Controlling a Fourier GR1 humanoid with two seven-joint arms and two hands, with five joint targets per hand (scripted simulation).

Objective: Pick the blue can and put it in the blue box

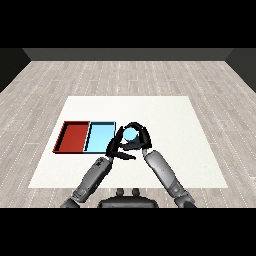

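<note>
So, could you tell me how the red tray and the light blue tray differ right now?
The red tray lies at the outer left; the light blue tray lies nearer the hands. The left hand reaches the light blue tray's right edge; nothing touches the red tray. Both look alike in shape and hold nothing.

You have two trays side by side on the table (165, 115), both left of the hands; the right tray (100, 136) lies just beside the left hand (116, 146), the left tray (74, 136) beyond it. The can (130, 134) sits inside the curled right hand (141, 137), right of the trays. The left hand lies against the right hand's left side.
</note>
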